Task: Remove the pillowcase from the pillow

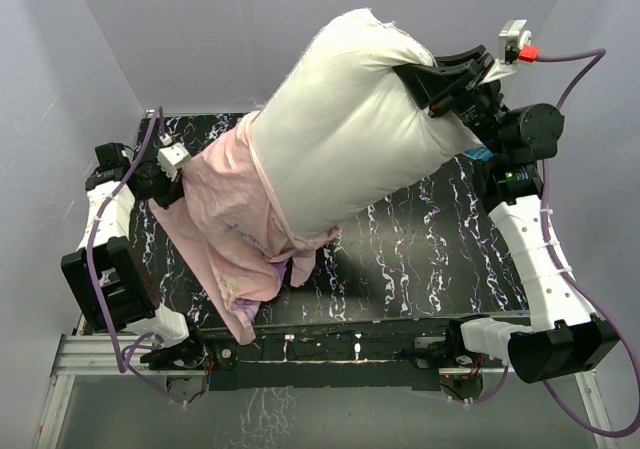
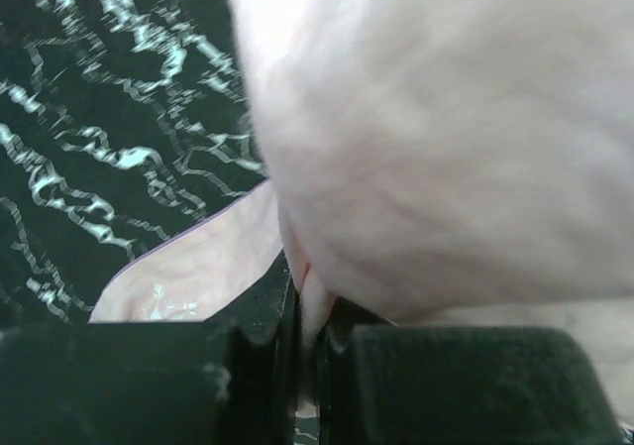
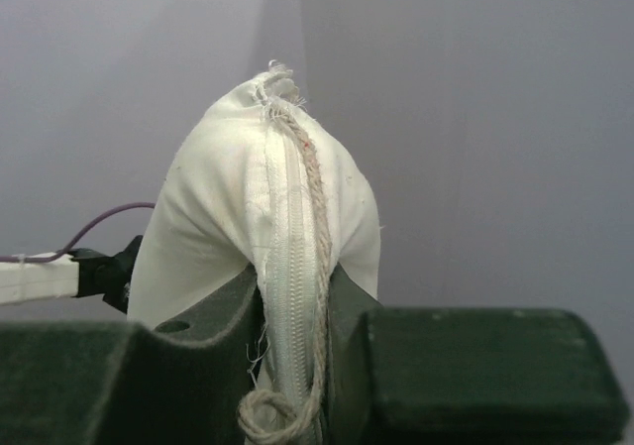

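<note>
The plump white pillow (image 1: 350, 129) hangs lifted and tilted above the table, most of it bare. The pillowcase (image 1: 232, 231), turned to its pale pink inside, still wraps the pillow's lower left end and trails onto the table. My right gripper (image 1: 440, 81) is shut on the pillow's upper right edge; the right wrist view shows the jaws pinching its zipper seam (image 3: 294, 267) and a twine cord. My left gripper (image 1: 180, 174) is shut on the pillowcase's left side; a pink fold (image 2: 315, 306) sits between the jaws.
The black marbled table (image 1: 420, 249) lies under everything. A small blue tag (image 1: 480, 153) shows by the right arm's wrist. Grey walls close in on three sides. A purple cable (image 1: 570, 59) runs off the right wrist.
</note>
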